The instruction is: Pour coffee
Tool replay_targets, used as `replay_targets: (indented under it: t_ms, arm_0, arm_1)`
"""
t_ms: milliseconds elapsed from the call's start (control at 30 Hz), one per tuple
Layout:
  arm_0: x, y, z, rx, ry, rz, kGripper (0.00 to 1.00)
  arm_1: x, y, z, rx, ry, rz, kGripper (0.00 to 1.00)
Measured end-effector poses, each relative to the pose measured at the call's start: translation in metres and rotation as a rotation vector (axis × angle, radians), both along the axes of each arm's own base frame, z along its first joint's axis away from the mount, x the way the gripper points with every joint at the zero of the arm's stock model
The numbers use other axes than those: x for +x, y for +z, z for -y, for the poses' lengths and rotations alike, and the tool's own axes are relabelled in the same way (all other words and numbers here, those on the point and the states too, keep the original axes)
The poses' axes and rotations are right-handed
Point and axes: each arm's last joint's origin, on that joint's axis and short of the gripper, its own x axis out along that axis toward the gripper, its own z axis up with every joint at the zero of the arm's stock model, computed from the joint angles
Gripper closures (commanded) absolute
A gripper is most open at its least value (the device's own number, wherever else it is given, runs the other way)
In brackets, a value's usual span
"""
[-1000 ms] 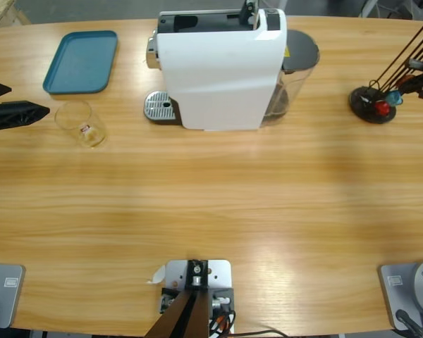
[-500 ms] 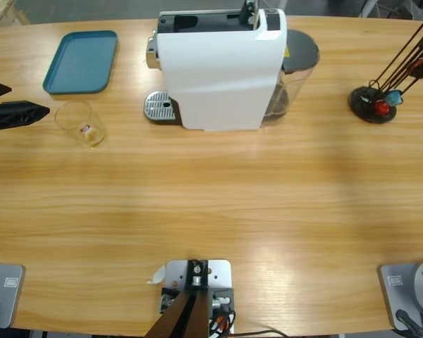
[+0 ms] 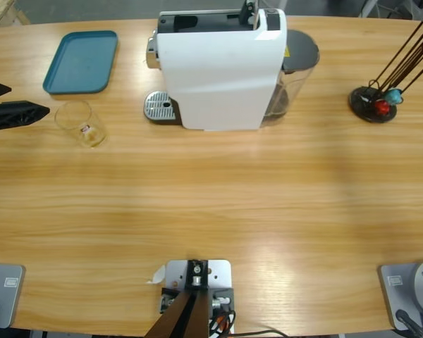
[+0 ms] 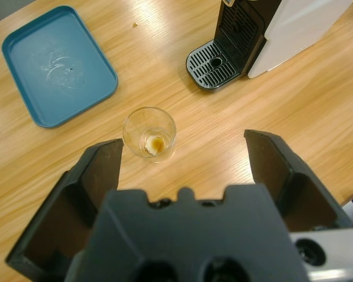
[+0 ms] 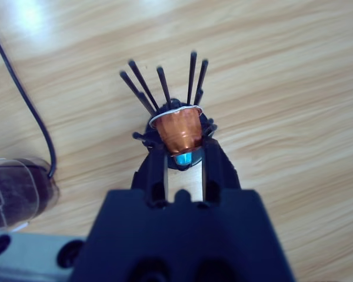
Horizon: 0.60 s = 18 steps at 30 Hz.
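We see one glass on the counter holding a trace of coffee, one blue tray and one white machine. The left gripper hangs above the glass with its fingers spread open. The right gripper has its fingers closed on one copper capsule over the capsule stand.

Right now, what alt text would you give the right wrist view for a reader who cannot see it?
The right gripper grips a copper-orange coffee capsule between its jaws, right above a black capsule holder with thin upright rods on the wooden table. A blue capsule shows just beneath, and a thin black cable runs down the left.
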Motion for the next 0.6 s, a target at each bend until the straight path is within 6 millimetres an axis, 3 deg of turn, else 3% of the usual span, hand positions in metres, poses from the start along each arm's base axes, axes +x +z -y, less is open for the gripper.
replay_targets:
  t_ms: [600]
  arm_0:
    - [0.0,0.0,0.0,0.001,0.0,-0.001,0.101]
  arm_1:
    - [-0.031,0.053,0.006,-0.033,0.003,0.089,0.856]
